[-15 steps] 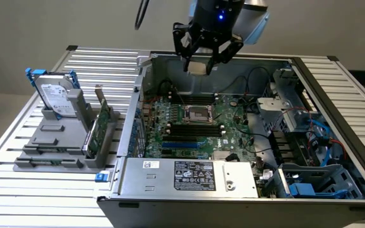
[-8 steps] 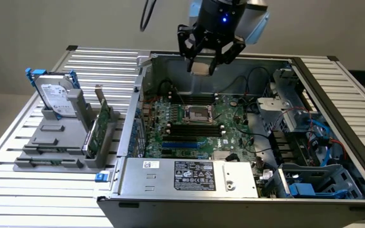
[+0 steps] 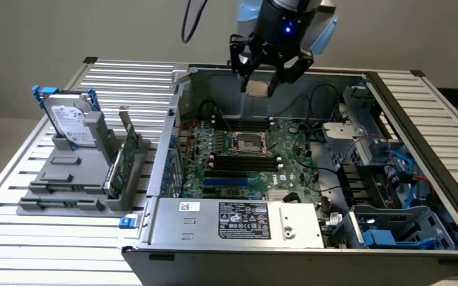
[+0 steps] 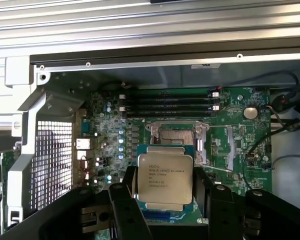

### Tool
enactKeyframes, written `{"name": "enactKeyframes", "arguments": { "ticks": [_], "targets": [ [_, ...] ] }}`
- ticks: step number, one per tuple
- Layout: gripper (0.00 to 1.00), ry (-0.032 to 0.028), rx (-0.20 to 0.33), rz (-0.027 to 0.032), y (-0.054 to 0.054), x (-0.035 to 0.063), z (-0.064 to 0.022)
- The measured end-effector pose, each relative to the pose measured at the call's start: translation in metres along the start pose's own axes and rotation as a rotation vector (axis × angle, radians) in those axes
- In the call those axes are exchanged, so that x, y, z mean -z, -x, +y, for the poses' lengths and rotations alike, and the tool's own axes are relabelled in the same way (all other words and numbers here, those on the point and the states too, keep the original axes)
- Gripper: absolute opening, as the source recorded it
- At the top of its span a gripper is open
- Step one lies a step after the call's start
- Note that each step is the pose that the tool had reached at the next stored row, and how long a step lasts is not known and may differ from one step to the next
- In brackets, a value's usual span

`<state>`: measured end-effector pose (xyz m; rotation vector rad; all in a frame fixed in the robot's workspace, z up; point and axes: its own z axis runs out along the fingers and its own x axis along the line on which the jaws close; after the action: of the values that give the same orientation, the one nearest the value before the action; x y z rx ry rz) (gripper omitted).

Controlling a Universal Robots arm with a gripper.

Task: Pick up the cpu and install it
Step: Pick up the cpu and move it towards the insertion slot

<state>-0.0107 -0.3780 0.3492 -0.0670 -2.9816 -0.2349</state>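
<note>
Silver flat square cpu (image 4: 164, 176) held in black gripper (image 4: 164, 184) over green motherboard (image 4: 238, 142).

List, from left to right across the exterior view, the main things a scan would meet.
Order: hard drive → upright card → socket → blue bracket. The gripper, holding the cpu, hangs within the socket's span, so it is left out.

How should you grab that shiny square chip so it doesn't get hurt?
Take the cpu by two opposite thin edges, coming straight down at its shiny top. It is flat and square, so only the rim gives something to press on. The gripper holds it just that way, a finger on each side.
</note>
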Motion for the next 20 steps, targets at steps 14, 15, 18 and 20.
{"name": "enactKeyframes", "arguments": {
  "ticks": [14,15,18,20],
  "targets": [
    [0.55,0.0368,-0.2,-0.031,0.003,-0.0138,-0.0021],
    [0.55,0.0395,-0.215,-0.0335,0.003,-0.0149,-0.0023],
    [0.55,0.0476,-0.263,-0.0411,0.003,-0.0181,-0.0028],
    [0.55,0.0528,-0.296,-0.0462,0.004,-0.0202,-0.0031]
  ]
}}
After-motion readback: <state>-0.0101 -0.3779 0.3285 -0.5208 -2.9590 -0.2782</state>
